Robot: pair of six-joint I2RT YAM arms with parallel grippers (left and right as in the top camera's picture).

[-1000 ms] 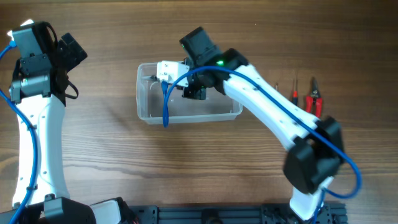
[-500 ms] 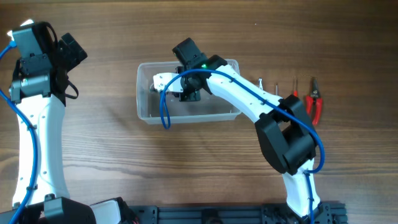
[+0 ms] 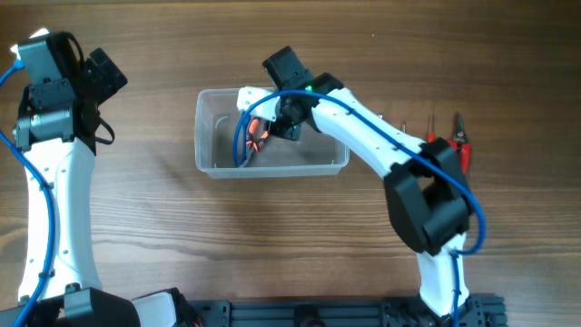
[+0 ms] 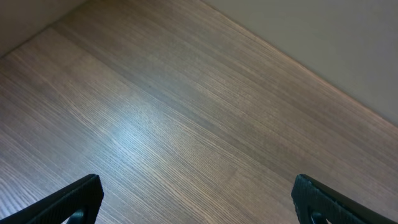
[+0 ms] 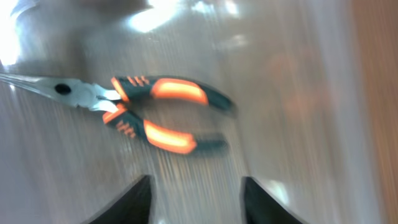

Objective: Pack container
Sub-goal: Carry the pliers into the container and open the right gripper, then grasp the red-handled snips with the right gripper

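Note:
The clear plastic container [image 3: 211,166] sits at the table's middle. Orange-and-black long-nose pliers [image 3: 257,136] lie inside it, and show blurred in the right wrist view [image 5: 149,112]. My right gripper [image 3: 275,125] is over the container's back part; its fingers [image 5: 196,199] are open and empty just above the pliers. My left gripper [image 3: 102,77] is raised at the far left, well away from the container; in the left wrist view its fingers [image 4: 199,199] are open over bare wood.
Red-handled cutters [image 3: 460,145], a red-handled screwdriver [image 3: 430,133] and another small tool [image 3: 404,127] lie on the table to the right of the container. A blue cable hangs from the right arm over the container.
The pliers left my right gripper and now lie in the container. The right gripper rose and shifted slightly right; the container slid a little left. The left arm stayed still.

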